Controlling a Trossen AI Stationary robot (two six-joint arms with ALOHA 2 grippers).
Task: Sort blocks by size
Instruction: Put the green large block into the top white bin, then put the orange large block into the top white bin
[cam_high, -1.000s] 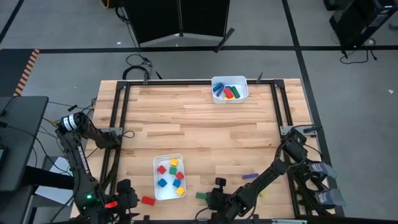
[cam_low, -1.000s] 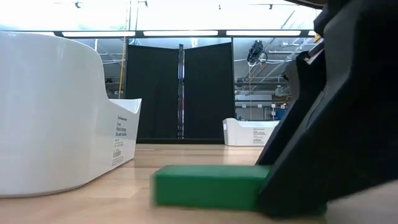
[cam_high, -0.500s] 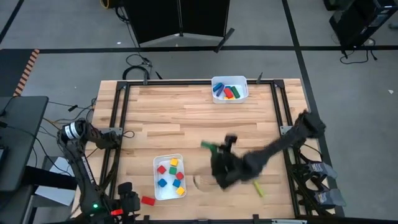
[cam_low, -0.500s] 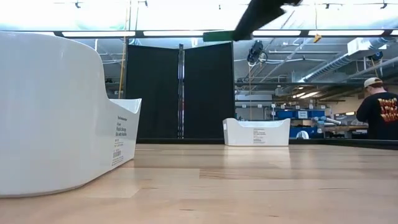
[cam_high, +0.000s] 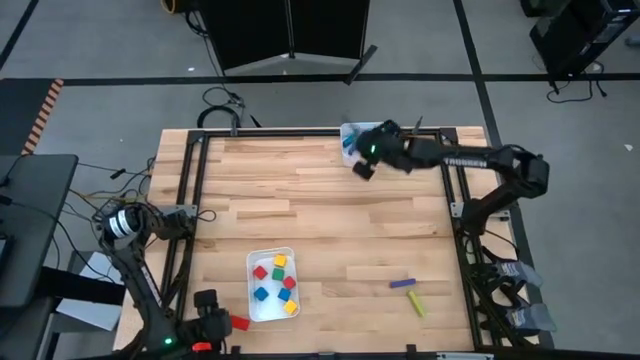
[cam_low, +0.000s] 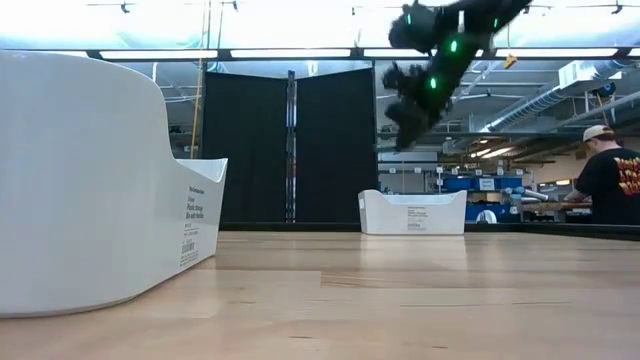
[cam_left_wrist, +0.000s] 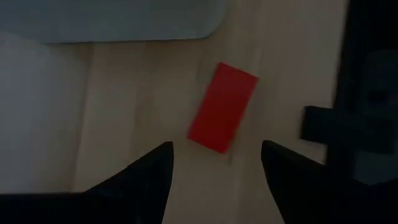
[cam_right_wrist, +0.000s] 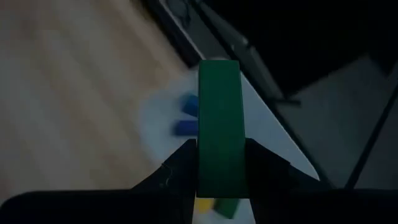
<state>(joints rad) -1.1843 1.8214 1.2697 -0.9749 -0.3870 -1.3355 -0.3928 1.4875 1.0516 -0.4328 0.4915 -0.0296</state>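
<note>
One green bar (cam_right_wrist: 219, 124) is hanging clenched in the right gripper (cam_high: 372, 155) over the far tray (cam_high: 390, 152), awaiting release; the left gripper (cam_left_wrist: 214, 163), fingers parted, is hovering over a red bar (cam_left_wrist: 222, 106).

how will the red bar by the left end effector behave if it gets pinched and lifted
The red bar looks like a solid flat-sided block, so it probably stays stiff and won't roll. It lies flat on the table, unlikely to tip. The open left end effector sits just short of it; its smooth faces might slip if pinched off-centre.

You see two white trays: one at the table's (cam_high: 320, 200) far edge (cam_high: 392, 150), one near the front (cam_high: 252, 262); a person (cam_low: 612, 172) beyond.
</note>
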